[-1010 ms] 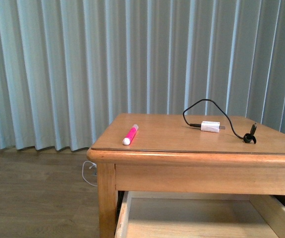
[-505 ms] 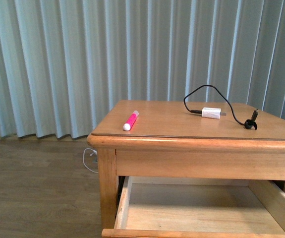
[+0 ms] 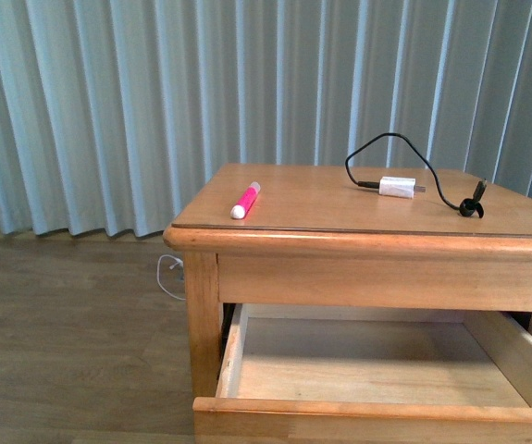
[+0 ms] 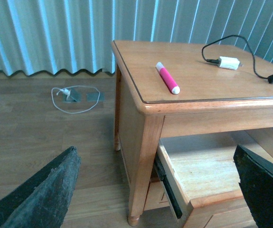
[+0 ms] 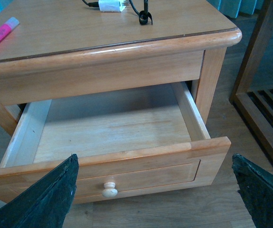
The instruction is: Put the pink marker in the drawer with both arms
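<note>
Pink marker (image 3: 244, 200), white-tipped, short, thick | drawer (image 5: 174, 175) open | left gripper (image 4: 154, 156), right gripper (image 5: 154, 160): spread wide

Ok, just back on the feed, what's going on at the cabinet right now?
Nothing is held at the moment. The drawer is pulled open and what shows of its inside is bare. The pink marker lies on the tabletop near its left edge, well apart from the white charger. The left fingers and the right fingers are spread open and touch neither marker nor drawer, so the pick-up is not yet done.
</note>
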Controlling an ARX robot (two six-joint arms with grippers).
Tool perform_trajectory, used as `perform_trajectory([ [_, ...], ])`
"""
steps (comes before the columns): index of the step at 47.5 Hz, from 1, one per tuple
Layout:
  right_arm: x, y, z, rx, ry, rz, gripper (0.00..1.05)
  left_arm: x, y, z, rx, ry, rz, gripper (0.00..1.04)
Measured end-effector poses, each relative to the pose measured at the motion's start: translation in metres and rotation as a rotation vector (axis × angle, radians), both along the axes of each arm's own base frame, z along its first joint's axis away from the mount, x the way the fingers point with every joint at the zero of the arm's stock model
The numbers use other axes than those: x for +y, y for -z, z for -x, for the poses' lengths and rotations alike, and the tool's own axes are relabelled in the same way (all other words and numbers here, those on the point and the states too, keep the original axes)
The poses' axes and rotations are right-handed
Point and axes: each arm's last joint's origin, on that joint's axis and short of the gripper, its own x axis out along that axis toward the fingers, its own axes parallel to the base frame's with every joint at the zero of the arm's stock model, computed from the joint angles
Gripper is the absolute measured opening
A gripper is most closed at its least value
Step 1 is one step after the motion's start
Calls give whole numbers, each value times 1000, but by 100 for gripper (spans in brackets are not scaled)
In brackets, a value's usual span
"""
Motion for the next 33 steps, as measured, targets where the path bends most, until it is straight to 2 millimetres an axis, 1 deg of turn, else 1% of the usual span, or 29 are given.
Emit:
perform_trajectory([
  [3,0,0,0,0,0,0,96,-11,-1,-26,51,-5,-9,99],
  [4,0,0,0,0,0,0,96,-13,-1,-32,63,-11,-10,99],
  [7,0,0,0,0,0,0,96,-21,-1,-57,115,-20,-1,99],
  [8,0,0,0,0,0,0,96,-21,-1,-60,120,-21,0,99],
  [16,0,0,0,0,0,0,96,-31,-6,-107,190,-61,33,99],
  [20,0,0,0,0,0,0,96,-39,-10,-137,208,-85,48,99],
  [23,0,0,0,0,0,0,96,-46,-15,-151,207,-91,54,99],
  [24,0,0,0,0,0,0,96,-50,-20,-157,201,-91,59,99],
  [28,0,0,0,0,0,0,96,-61,-29,-170,203,-88,68,99],
  [33,0,0,0,0,0,0,96,-79,-32,-188,212,-94,65,99],
])
